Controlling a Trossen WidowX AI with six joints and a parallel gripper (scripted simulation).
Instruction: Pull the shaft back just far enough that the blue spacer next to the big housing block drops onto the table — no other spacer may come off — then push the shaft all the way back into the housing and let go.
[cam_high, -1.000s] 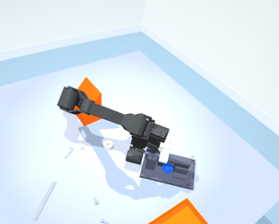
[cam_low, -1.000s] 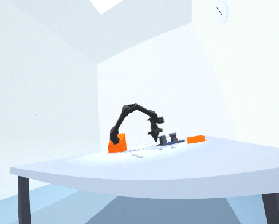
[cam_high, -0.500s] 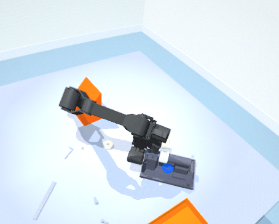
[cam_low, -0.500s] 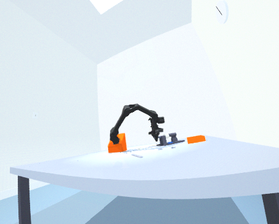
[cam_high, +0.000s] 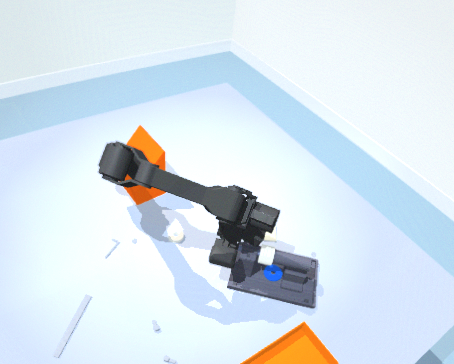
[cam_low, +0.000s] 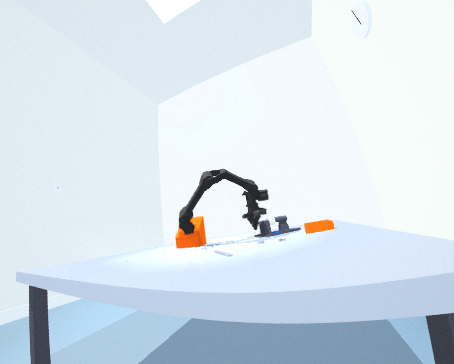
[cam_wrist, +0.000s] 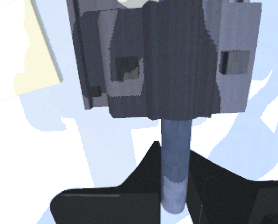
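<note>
The shaft (cam_wrist: 176, 150) is a blue-grey rod that sticks a short way out of the near dark block (cam_wrist: 175, 60) (cam_high: 245, 257). My gripper (cam_wrist: 164, 145) (cam_low: 256, 226) is shut on the shaft's outer end, close to this block. The blue spacer (cam_high: 277, 278) lies flat on the dark base plate (cam_high: 300, 298), off the shaft line, beside the big housing block (cam_high: 296, 262). A white spacer (cam_high: 266, 256) stands in line with the shaft between the two blocks. The shaft inside the blocks is hidden.
An orange bin (cam_high: 300, 350) stands beyond the base plate, at the lower right. An orange block (cam_high: 142, 142) (cam_low: 191, 239) is at the arm's base. A cream round piece (cam_high: 176, 234), a long grey bar (cam_high: 73, 325) and small parts lie on the table. A pale flat panel (cam_wrist: 37, 60) lies beside the fixture.
</note>
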